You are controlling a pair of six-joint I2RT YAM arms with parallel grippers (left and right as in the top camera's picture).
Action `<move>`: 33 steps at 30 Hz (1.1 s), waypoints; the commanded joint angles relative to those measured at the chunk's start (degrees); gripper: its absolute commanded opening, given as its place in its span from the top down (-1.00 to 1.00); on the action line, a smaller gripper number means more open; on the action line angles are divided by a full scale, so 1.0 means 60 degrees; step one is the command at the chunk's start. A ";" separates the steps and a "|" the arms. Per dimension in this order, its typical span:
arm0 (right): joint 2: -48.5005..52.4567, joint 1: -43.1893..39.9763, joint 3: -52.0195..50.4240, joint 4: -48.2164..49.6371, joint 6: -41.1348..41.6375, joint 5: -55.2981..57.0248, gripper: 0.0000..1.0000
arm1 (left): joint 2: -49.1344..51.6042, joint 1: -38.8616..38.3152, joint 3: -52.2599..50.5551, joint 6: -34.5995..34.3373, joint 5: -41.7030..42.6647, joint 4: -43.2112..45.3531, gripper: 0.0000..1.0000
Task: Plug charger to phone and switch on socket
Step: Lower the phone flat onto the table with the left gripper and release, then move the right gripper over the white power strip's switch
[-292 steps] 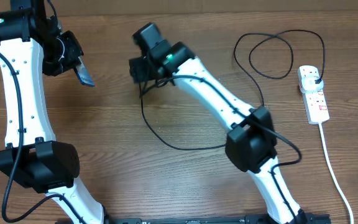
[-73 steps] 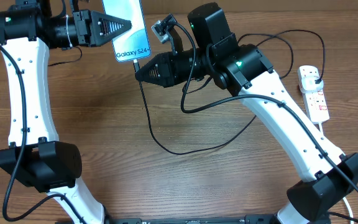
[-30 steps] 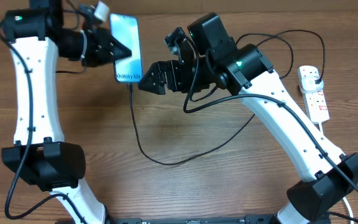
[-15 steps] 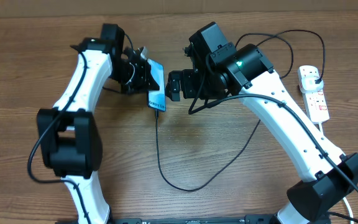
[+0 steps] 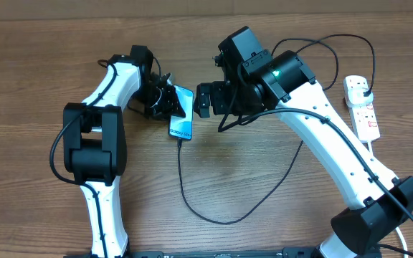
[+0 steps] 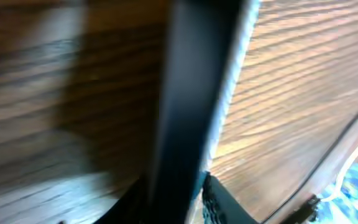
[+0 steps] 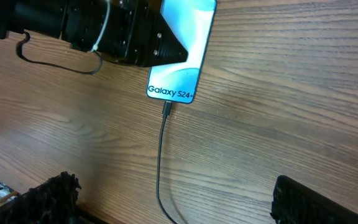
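The phone point(image 5: 182, 119) has a light blue screen with "Galaxy" text. It is low over the wood table, with my left gripper point(image 5: 165, 104) opening on its far half. The charger point(image 5: 179, 172), a thin black cable, has its connector tip in the phone's lower end point(image 7: 167, 109). It loops across the table towards the socket point(image 5: 363, 109). The right wrist view shows the phone point(image 7: 182, 56) and the cable point(image 7: 160, 155). My right gripper point(image 5: 205, 100) is open and empty just right of the phone. The left wrist view is blurred and shows the phone's dark edge point(image 6: 191, 93).
The socket is a white power strip at the far right edge, with a white plug point(image 5: 365, 89) in its upper outlet and a thick white cord point(image 5: 382, 186) running to the front. The cable's loops point(image 5: 314, 64) lie behind the right arm.
My left arm brought the phone down from the air to just above the table and a little right. The right gripper came off the cable end and stays open beside the phone.
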 commanded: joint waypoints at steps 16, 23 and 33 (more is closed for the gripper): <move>-0.0113 -0.5628 0.0113 -0.1818 0.0011 0.1727 -1.00 | -0.2033 0.0539 0.1639 -0.1016 -0.4058 -0.1104 -1.00; 0.0051 -0.9005 -0.0208 -0.0820 0.0044 0.1982 -1.00 | -0.5555 0.0546 0.1719 -0.1169 -0.5544 0.0036 -1.00; 0.0069 -1.0411 -0.1464 0.1126 -0.0474 0.3785 -1.00 | -0.6022 0.0543 0.1716 -0.1169 -0.5544 0.0007 -1.00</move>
